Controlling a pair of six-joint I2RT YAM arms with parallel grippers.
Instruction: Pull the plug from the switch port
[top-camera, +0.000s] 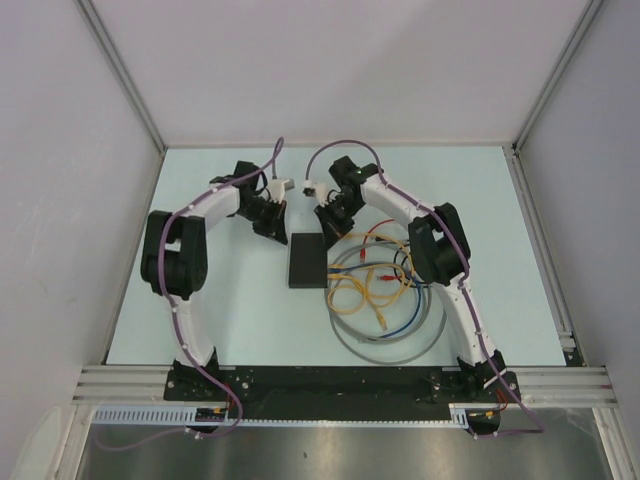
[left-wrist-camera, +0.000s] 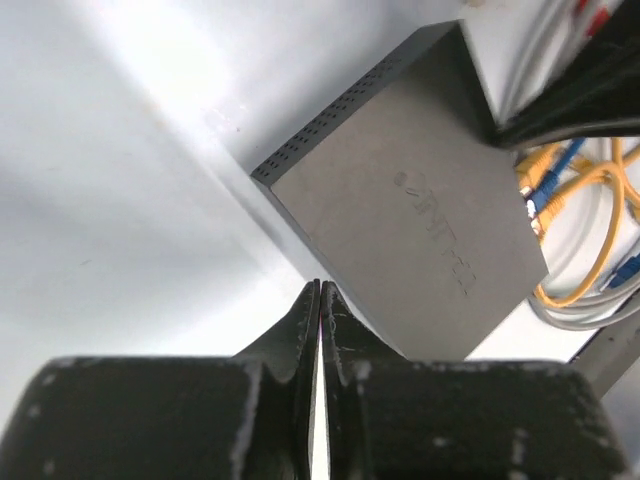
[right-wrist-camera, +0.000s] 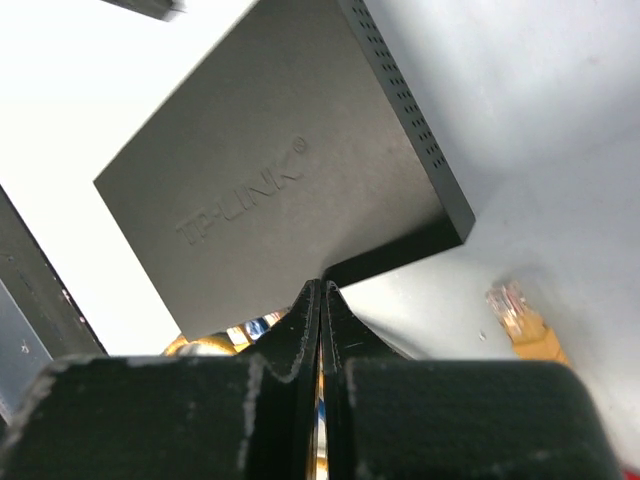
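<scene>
The switch is a flat matte black box lying in the middle of the table. It also shows in the left wrist view and in the right wrist view. Yellow, blue and grey cables meet its right edge; the plugs sit there, but the sockets are hidden. My left gripper is shut and empty, just beyond the switch's far left corner, its tips near the box edge. My right gripper is shut and empty over the far right corner, tips close together.
A tangle of yellow, blue, red and grey cables lies right of the switch. A loose clear plug on a yellow cable lies on the table by the right gripper. White walls enclose the table on three sides.
</scene>
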